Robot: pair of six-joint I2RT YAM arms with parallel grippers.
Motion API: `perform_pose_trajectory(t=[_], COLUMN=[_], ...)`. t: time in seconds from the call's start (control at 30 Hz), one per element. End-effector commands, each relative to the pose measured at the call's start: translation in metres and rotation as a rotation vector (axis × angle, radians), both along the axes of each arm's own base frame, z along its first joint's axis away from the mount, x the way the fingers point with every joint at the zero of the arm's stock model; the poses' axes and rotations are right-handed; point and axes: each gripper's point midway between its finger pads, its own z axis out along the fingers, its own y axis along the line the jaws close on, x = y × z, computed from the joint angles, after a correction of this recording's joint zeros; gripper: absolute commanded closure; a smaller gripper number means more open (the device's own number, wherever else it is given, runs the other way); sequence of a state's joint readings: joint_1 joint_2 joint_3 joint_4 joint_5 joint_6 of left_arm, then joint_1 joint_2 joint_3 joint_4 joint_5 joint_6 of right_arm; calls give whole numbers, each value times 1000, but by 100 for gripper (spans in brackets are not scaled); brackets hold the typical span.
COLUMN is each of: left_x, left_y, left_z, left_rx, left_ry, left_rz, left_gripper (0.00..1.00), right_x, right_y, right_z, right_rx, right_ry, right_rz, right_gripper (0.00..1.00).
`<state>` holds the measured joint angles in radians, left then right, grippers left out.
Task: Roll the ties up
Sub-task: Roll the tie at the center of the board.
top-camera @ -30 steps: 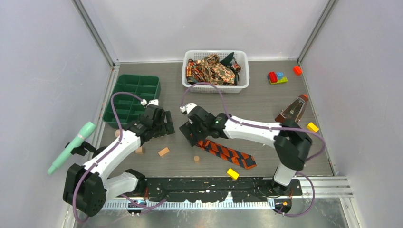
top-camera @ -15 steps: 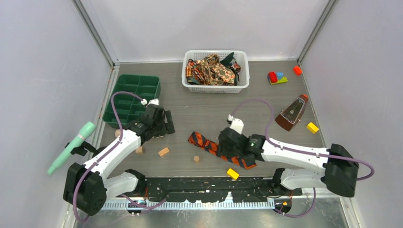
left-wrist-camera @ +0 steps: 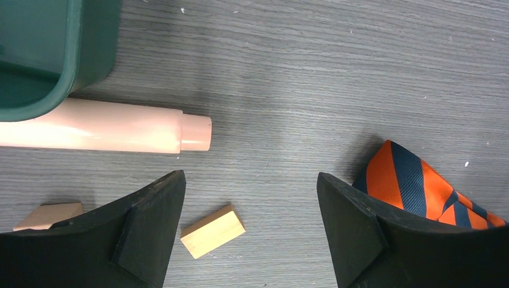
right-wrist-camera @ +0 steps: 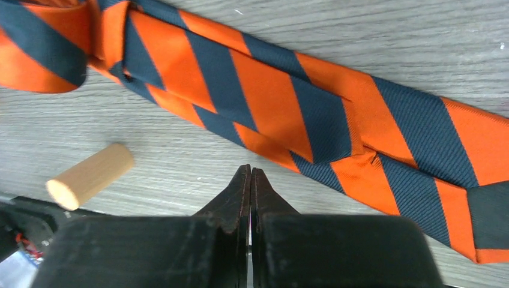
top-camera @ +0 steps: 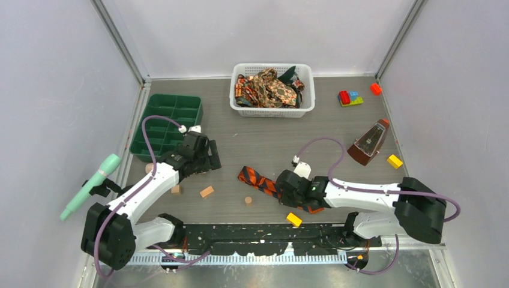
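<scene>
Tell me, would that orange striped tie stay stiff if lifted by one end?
Probably floppy: the striped tie lies flat and folds over itself at one end. Likely light, being thin fabric. Pushed, it would probably bunch or slide rather than roll.

Grey wood-grain table [top-camera: 336,129] with scattered items.
A basket [top-camera: 273,109] sits top centre and a green tray [top-camera: 168,123] upper left, with a pink tube [left-wrist-camera: 108,126] against it. A striped tie [top-camera: 255,179] lies at centre, a wooden block [top-camera: 206,191] and peg [top-camera: 247,201] to its left, and a yellow block [top-camera: 293,219] below. At right are a metronome [top-camera: 367,143] and toy bricks [top-camera: 350,98].
</scene>
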<state>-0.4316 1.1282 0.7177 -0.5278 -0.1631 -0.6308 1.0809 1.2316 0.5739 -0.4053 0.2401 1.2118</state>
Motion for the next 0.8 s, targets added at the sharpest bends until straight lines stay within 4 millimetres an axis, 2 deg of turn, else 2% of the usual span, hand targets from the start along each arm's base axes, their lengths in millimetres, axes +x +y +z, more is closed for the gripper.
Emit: perform_pose_trajectory(t=[0.0,0.17,0.4,0.77], left_x=[14,14,15,15], left_y=[-5,-4,-6,-13], left_z=[25,26,25,23], left_rx=[-46,-45,-46,-64], left_ry=[-85,-88,-82,-69], left_rz=[21,19,16,-26], left_gripper=[17,17,18,18], right_x=[0,0,11,34], right_y=[0,-19,-44,-58], right_z=[-12,-20,-13,-18], right_rx=[-29,-128,-283,-378], right_ry=[16,24,-24,-14], right_rz=[-25,-53,-79,-74], right_gripper=[100,100,99,98])
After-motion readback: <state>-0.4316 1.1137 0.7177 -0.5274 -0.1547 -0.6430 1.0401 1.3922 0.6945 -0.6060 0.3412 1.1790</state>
